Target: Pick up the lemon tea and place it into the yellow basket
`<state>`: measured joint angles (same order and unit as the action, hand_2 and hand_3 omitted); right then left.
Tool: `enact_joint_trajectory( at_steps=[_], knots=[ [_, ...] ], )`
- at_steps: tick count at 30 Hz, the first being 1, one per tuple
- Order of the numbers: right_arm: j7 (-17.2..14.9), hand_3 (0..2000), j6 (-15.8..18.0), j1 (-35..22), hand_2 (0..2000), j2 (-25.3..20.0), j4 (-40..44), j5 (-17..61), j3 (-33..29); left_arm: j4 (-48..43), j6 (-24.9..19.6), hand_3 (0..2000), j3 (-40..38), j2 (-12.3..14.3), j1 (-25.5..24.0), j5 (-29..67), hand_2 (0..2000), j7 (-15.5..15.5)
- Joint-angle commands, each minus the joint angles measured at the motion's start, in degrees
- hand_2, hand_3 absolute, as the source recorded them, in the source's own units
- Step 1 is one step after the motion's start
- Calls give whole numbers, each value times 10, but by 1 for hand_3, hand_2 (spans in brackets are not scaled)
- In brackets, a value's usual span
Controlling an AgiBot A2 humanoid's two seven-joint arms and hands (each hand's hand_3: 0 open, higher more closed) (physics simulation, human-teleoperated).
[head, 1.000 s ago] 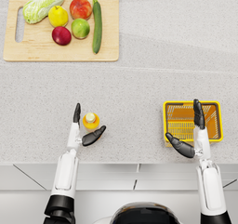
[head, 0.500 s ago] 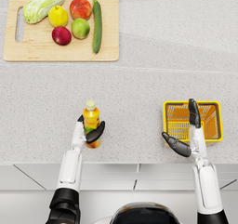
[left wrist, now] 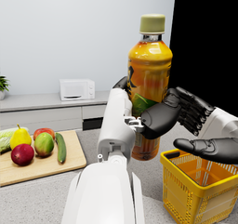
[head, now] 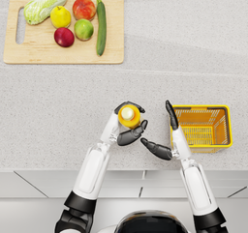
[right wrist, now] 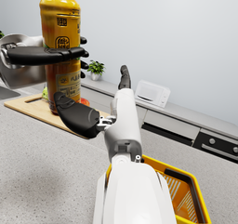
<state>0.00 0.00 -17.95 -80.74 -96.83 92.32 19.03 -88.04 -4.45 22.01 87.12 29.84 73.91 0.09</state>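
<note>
**Lemon tea raised and carried toward the basket**

Since half a second ago the left hand (head: 127, 130) has lifted the lemon tea bottle (head: 129, 116) off the counter and brought it rightward, close to the yellow basket (head: 226, 125); the right hand (head: 167, 135) has also shifted left, off the basket's front edge.

Items, left to right:

- Wooden cutting board (head: 43, 55), far left corner of the counter, well apart from the hands. Holds a napa cabbage (head: 45, 5), a yellow pear (head: 60, 17), a dark red apple (head: 64, 36), a green apple (head: 84, 29), a red-orange apple (head: 84, 7) and a cucumber (head: 101, 26) lying along its right side.
- Left hand: fingers wrapped around the bottle's body, thumb across the front.
- Lemon tea bottle: upright, pale green cap up, amber contents, held in the air above the speckled countertop (head: 58, 111), just left of the basket.
- Right hand: holding nothing, fingers spread, one reaching up beside the basket's left wall, the thumb pointing toward the left hand.
- Yellow basket: plastic, with slotted sides, resting on the counter near its front edge.
</note>
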Motion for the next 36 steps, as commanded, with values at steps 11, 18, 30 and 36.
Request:
enact_joint_trajectory(
  at_steps=[11,18,30,36],
  knots=[
    [3,980,157,-58,2000,-27,58,10,43,-25,11,2000,125,-11,10,4,2000,-5],
    [-2,2000,180,-70,2000,-13,18,11,24,-49,-7,367,102,-59,-13,1,0,-8],
    [0,2000,114,-76,2000,-25,20,9,-259,-124,43,0,-153,-95,-90,0,0,-1],
    [-135,2000,113,-64,2000,-25,132,9,-287,-105,44,0,-153,-89,-94,0,0,-1]
  ],
)
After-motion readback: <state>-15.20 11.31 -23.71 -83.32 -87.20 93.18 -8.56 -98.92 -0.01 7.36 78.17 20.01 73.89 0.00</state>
